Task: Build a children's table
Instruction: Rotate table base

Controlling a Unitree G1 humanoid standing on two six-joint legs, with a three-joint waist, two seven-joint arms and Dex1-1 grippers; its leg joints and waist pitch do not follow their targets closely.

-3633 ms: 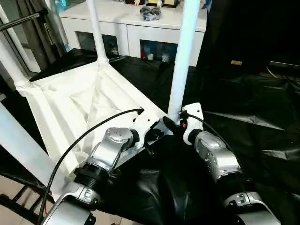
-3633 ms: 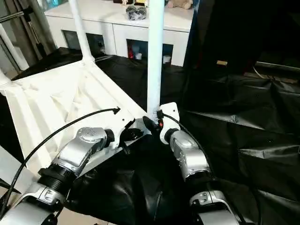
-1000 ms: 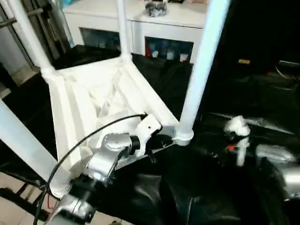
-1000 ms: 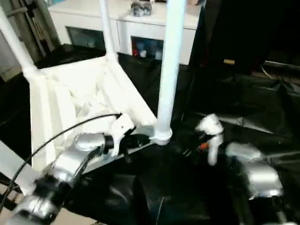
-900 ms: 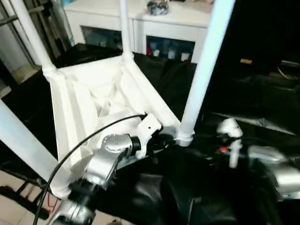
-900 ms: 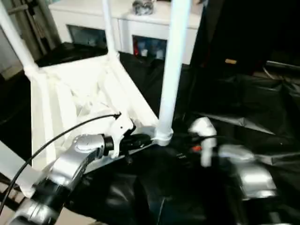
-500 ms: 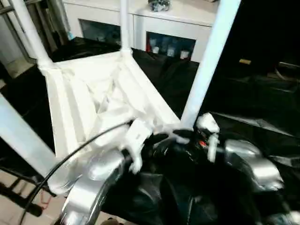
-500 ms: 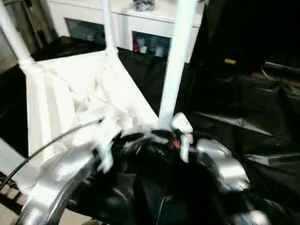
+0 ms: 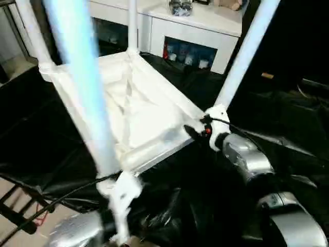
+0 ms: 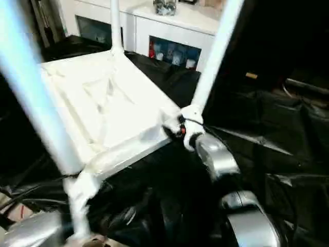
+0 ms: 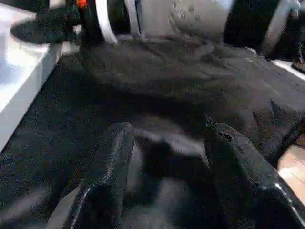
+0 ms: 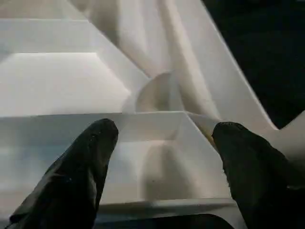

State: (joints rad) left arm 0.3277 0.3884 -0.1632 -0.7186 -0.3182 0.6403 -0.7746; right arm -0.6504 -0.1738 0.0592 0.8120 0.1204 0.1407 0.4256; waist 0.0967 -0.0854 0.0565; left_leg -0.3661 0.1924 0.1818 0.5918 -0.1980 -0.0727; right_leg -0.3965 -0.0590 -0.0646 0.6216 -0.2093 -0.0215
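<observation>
The children's table lies upside down on the black cloth, its ribbed white top [image 9: 139, 113] facing up. Its white legs stand up from the corners: one at the right [image 9: 247, 51], a blurred one near the front left [image 9: 82, 87], one at the back [image 9: 132, 25]. My right gripper [image 9: 194, 132] is at the corner by the right leg. In the right wrist view it [image 12: 164, 131] is open, fingers spread over the table's rim [image 12: 143, 119]. My left gripper [image 11: 171, 133] is open over black cloth, nothing between its fingers, with the table's edge [image 11: 19, 90] off to one side.
A white cabinet with glass doors [image 9: 195, 31] stands behind the black-draped work table [image 9: 288, 118]. At the lower left the cloth ends, and floor and a black frame [image 9: 15, 216] show. My left forearm [image 9: 77, 231] is low at the front left.
My left gripper has opened, left the table's rim and drawn back to the front left. My right gripper has come in from the right to the corner by the leg. The camera has shifted too.
</observation>
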